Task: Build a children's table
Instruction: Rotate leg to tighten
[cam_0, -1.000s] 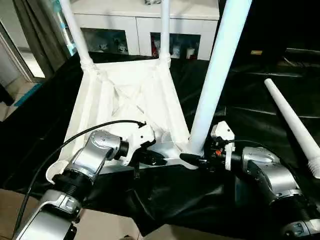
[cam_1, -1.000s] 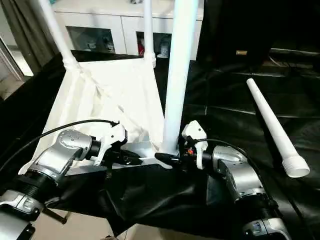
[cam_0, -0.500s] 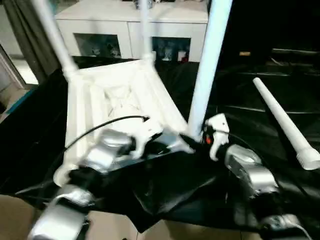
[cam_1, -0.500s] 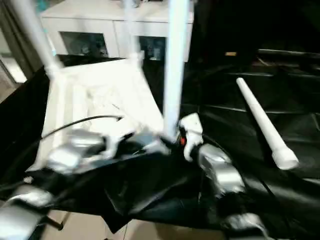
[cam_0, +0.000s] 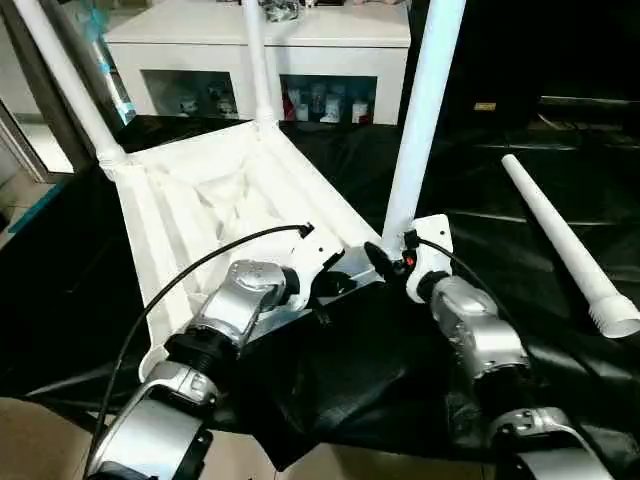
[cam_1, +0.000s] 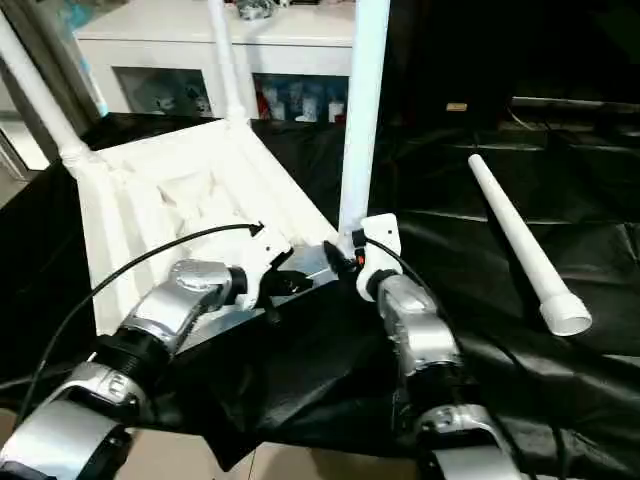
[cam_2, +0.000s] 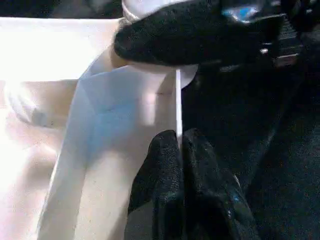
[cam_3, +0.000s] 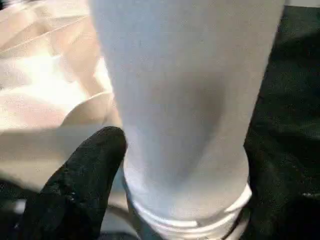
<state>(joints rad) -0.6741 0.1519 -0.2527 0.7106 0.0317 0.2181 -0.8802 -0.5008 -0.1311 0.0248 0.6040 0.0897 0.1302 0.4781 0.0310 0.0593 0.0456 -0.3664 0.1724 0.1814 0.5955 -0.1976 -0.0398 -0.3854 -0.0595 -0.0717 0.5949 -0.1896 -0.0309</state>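
Observation:
The children's table lies upside down, its ribbed white top facing up on a black sheet. Two legs stand in the far corner sockets. A third leg rises from the near right socket. My right gripper is shut around that leg's base, and one of its black fingers presses beside the leg's collar. To its left, my left gripper is shut on the thin near rim of the top. A fourth leg lies loose on the sheet at the right.
A white cabinet with glass doors stands behind the table. The black sheet is bunched up under my forearms near the front edge. A black cable arcs over my left forearm.
The table has turned, its far end swinging left and its near right corner moving away from me. Both grippers kept their hold. The head camera also shifted.

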